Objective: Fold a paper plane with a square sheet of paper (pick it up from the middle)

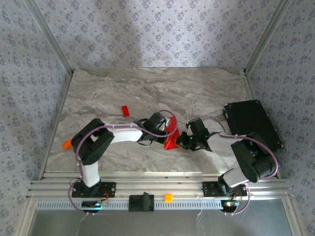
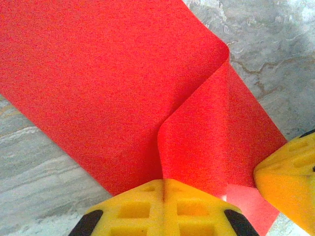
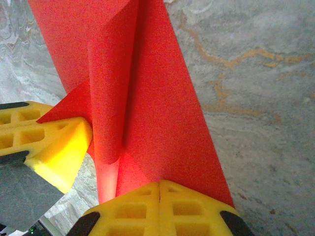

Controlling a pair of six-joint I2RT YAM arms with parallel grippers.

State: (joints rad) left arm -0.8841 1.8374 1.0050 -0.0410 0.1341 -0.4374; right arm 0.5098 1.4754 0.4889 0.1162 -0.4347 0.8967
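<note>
On the table (image 1: 123, 88), left gripper (image 2: 163, 186) and right gripper (image 3: 160, 186) — both clenched — pinch the red paper (image 2: 108, 83)

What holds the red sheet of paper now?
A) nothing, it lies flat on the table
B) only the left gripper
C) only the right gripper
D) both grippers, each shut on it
D: in the wrist views the left gripper and the right gripper are each pinched shut on the red sheet of paper.

Marble table (image 1: 147, 88); small red block (image 1: 125, 110) left of centre; black case (image 1: 252, 123) far right; orange piece (image 1: 66, 144) at left edge; orange cube (image 1: 168, 197) on near rail.
</note>
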